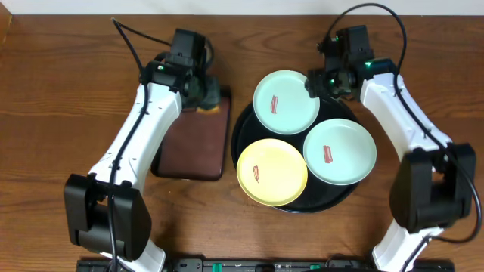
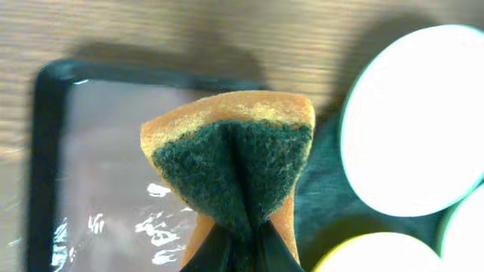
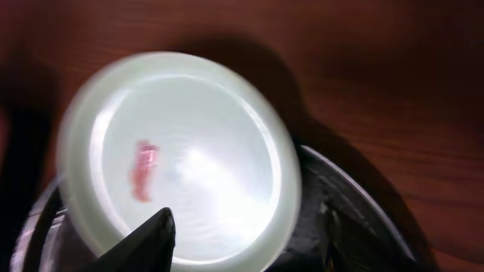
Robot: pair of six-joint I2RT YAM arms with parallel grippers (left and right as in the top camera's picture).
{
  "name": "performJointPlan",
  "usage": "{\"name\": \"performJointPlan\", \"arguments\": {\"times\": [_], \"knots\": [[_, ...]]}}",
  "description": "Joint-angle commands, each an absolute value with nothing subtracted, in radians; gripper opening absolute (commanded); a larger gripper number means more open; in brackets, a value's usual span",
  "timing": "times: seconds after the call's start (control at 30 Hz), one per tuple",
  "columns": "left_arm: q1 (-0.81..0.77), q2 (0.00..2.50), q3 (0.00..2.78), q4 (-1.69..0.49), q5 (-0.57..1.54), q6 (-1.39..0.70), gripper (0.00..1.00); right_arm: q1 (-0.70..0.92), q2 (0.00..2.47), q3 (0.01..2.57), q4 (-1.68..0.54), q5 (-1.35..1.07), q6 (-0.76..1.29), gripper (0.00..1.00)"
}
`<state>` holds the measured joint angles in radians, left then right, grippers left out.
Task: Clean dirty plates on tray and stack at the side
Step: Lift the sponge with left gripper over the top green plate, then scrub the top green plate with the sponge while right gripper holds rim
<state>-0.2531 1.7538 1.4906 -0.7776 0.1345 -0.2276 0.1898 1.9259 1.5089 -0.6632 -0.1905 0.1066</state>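
Three plates lie on the round black tray (image 1: pixel 243 133): a mint-green plate (image 1: pixel 286 102) at the back with a red smear, a second smeared mint-green plate (image 1: pixel 340 152) at the right, and a smeared yellow plate (image 1: pixel 272 171) at the front. My right gripper (image 1: pixel 318 83) is at the back plate's right rim. In the right wrist view that plate (image 3: pixel 189 151) fills about half the frame, and the right gripper (image 3: pixel 242 242) straddles its rim with one finger over its face. My left gripper (image 1: pixel 203 91) is shut on a folded orange and green sponge (image 2: pixel 234 159), left of the tray.
A rectangular brown tray (image 1: pixel 193 140) with a black rim lies left of the round tray, under the sponge; it also shows in the left wrist view (image 2: pixel 98 151). Dark wood tabletop (image 1: pixel 68 91) surrounds both trays. Both arms reach in from the front corners.
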Motion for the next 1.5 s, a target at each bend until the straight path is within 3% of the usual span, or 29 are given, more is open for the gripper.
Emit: {"name": "performJointPlan", "arguments": {"times": [0.0,0.07,0.23,0.33,0.5,0.9,0.93,0.97,1.1,1.17,1.33,1.37,1.4,1.47], "knots": [[-0.28,1.747,1.511,-0.727,0.228,-0.295,0.08,0.147,2.005,1.51,-0.661,-0.229,0.13,0.57],[-0.296,1.747,1.511,-0.696,0.228,-0.295,0.08,0.137,2.033,1.51,-0.659,-0.26,0.129,0.55],[-0.349,1.751,1.511,-0.635,0.224,-0.3,0.08,0.131,2.087,1.51,-0.661,-0.304,0.117,0.36],[-0.373,1.759,1.511,-0.618,0.22,-0.31,0.07,0.133,2.11,1.509,-0.662,-0.303,0.126,0.32],[-0.399,1.786,1.511,-0.595,0.22,-0.32,0.07,0.133,2.114,1.509,-0.673,-0.303,0.137,0.01],[-0.478,1.896,1.511,-0.5,0.217,-0.321,0.07,0.176,2.113,1.509,-0.751,-0.142,0.168,0.01],[-0.485,1.906,1.511,-0.499,0.217,-0.32,0.08,0.186,2.113,1.509,-0.742,-0.142,0.168,0.17],[-0.487,1.908,1.511,-0.499,0.217,-0.32,0.08,0.189,2.113,1.509,-0.736,-0.142,0.168,0.24],[-0.489,1.908,1.511,-0.488,0.217,-0.321,0.08,0.191,2.116,1.509,-0.681,-0.141,0.168,0.13],[-0.49,1.908,1.511,-0.487,0.217,-0.321,0.08,0.191,2.116,1.509,-0.664,-0.142,0.173,0.01],[-0.491,1.913,1.511,-0.475,0.216,-0.32,0.08,0.19,2.117,1.505,-0.666,-0.142,0.172,0.01],[-0.491,1.916,1.511,-0.47,0.216,-0.321,0.08,0.189,2.117,1.501,-0.666,-0.142,0.172,0.04],[-0.491,1.921,1.511,-0.469,0.216,-0.321,0.08,0.189,2.117,1.497,-0.665,-0.142,0.172,0.17],[-0.491,1.93,1.511,-0.469,0.217,-0.321,0.08,0.189,2.119,1.485,-0.655,-0.142,0.171,0.21]]}}
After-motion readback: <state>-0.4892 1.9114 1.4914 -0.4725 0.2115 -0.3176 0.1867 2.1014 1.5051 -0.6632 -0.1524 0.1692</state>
